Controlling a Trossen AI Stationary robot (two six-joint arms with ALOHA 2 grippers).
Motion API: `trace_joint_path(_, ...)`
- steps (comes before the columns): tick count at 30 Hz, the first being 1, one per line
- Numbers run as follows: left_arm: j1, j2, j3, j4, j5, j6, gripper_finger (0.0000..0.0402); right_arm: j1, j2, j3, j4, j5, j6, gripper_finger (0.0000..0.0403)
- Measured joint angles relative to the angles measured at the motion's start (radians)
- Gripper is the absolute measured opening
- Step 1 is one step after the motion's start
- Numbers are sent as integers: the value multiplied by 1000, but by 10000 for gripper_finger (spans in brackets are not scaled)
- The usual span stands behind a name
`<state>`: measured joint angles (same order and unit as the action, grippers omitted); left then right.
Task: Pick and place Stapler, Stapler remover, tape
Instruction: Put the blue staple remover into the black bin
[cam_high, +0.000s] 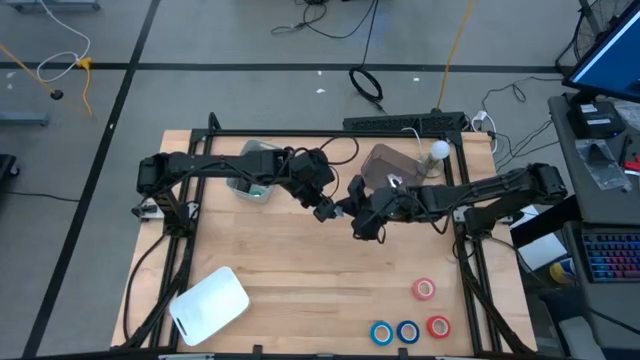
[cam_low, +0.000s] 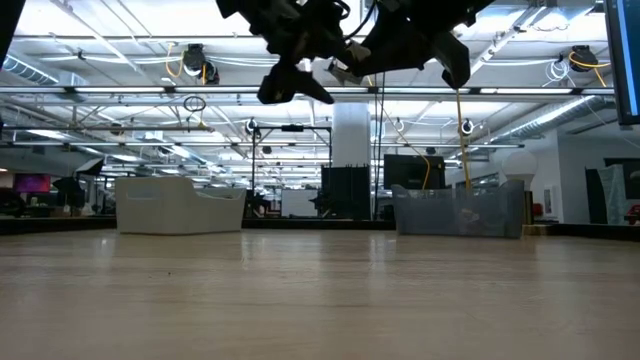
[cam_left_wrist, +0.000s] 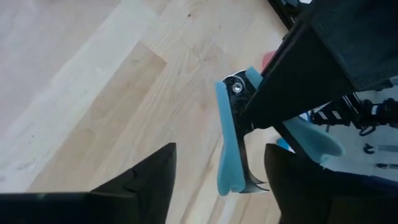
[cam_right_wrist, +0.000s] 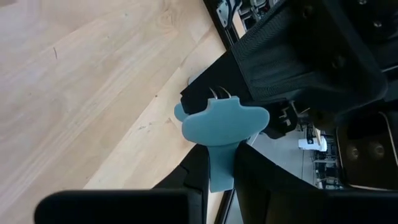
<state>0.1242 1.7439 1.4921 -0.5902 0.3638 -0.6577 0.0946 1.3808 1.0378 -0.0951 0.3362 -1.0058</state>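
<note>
Table (cam_high: 300, 260) fills the lower middle of the frame, plain light wood. Both arms hang above its middle, well off the surface, with their tips almost meeting. Behind them at the far edge sit two see-through bins, one brownish (cam_high: 385, 165) and one clear (cam_high: 255, 172) that's partly under the left arm. A white lid-looking thing (cam_high: 210, 303) lies at the near left corner.

Left gripper (cam_high: 326, 212) has its fingers spread wide, nothing in them. Right gripper (cam_high: 362, 226) is pinching the light blue remover (cam_right_wrist: 221, 127) up in the air, and the remover's free end pokes into the gap between the left fingers without touching either, far as I can tell.

Tape's all at the near right corner: one red roll (cam_high: 424, 289) on its own, then a row of blue (cam_high: 382, 333), blue (cam_high: 407, 331) and red (cam_high: 438, 326) just beside each other.
</note>
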Motion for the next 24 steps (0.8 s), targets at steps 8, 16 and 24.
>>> trace_joint_path(8, -9, 0, 0, -33, 28, -33, 268, 0, 0, 0, -4, -5, 29, 40)
trace_joint_path(16, -8, 0, 0, -27, -22, -48, 264, -2, 1, 0, -10, -35, 59, 40)
trace_joint_path(24, 50, 0, 2, -16, -42, -31, 264, -4, 4, -2, -82, -28, 63, 40)
